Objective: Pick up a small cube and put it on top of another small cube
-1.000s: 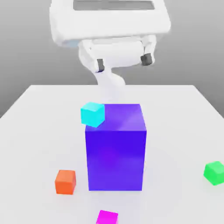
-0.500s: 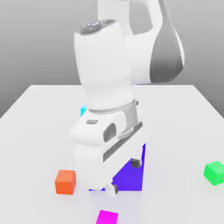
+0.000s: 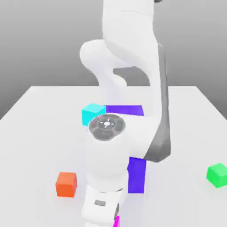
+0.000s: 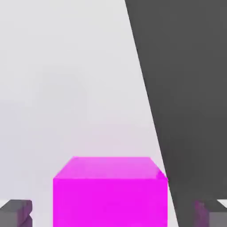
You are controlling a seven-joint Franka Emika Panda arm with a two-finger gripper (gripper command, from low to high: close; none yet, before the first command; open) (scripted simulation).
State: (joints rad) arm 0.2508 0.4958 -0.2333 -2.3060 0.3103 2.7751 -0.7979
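At the exterior view's left, the orange-red cube (image 3: 66, 185) sits on the pale bench (image 3: 40, 133), toward the near side, with open bench between it and the white arm (image 3: 106, 164). Farther back and a little to the right is the cyan cube (image 3: 92, 114), which overlaps the left side of the large blue block (image 3: 137, 175) in the exterior view; whether it rests on that block or lies apart from it, I cannot tell. The block stands in the middle, much bigger than any of the cubes, and the arm comes down in front of it, covering much of its near face and part of its top. At the near side, the magenta cube (image 3: 116, 222) is mostly hidden by the arm. Well apart from the rest, at the right, the green cube (image 3: 217, 175) sits on the bench, turned at an angle.

In the hand view, the gripper (image 4: 115, 213) is open wide, one finger to either side of the magenta cube, with a gap between each and the cube's sides. It touches neither side and holds nothing. The bench's straight edge runs just beside the cube, with a dark grey surface (image 4: 190, 88) past it.
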